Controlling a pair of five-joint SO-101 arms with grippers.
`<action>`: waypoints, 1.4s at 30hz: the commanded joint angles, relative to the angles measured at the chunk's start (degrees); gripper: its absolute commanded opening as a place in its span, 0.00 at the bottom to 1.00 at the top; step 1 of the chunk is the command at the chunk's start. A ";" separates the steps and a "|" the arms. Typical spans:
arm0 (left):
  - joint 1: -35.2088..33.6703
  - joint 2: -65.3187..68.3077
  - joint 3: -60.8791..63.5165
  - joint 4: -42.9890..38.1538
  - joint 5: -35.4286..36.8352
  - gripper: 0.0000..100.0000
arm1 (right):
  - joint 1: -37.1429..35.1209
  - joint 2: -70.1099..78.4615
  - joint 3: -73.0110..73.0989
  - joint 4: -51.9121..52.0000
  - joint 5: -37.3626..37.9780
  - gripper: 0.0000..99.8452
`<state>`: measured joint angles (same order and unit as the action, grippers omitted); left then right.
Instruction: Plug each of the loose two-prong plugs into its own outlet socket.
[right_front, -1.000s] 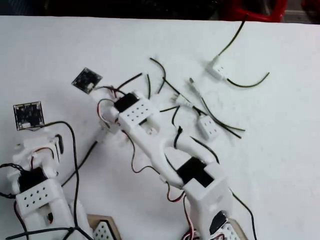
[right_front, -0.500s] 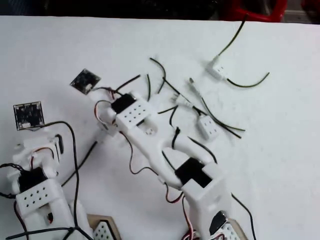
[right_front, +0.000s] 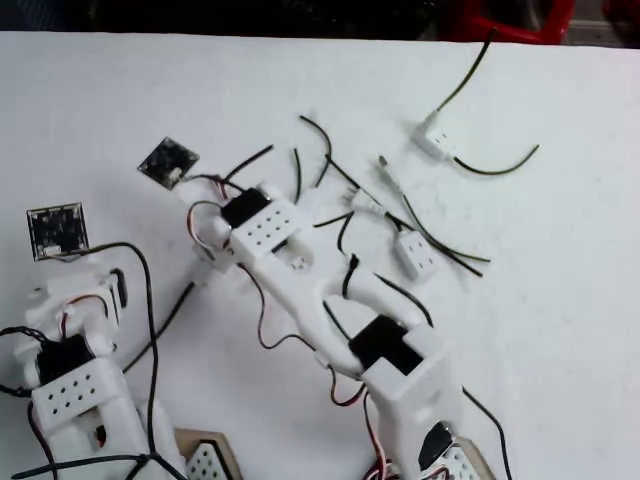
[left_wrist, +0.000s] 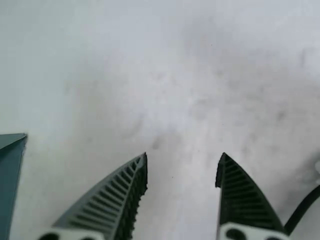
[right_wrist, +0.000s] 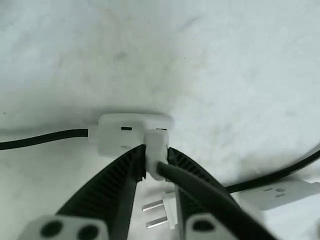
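as i read the right wrist view, the right gripper is pinching a white plug whose front end touches the white outlet socket; i cannot tell whether its prongs are seated. a loose two-prong plug lies just beside that socket, and a second socket block lies near it. the left gripper hangs spread over bare table, a black cable beside it.
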<state>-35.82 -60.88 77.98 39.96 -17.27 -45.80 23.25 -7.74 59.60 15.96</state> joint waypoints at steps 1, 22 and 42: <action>-0.40 -1.54 -0.35 -1.41 0.62 0.23 | -0.66 0.22 -0.62 -1.63 -0.70 0.02; -0.57 -1.54 -0.35 -1.41 0.62 0.23 | 0.57 5.23 -3.08 2.15 -0.70 0.02; -0.57 -1.54 -0.18 -1.41 0.62 0.23 | -0.66 7.78 -6.15 6.73 -0.62 0.02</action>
<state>-35.82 -60.88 77.98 39.96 -17.27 -45.27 33.45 -13.45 63.74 15.78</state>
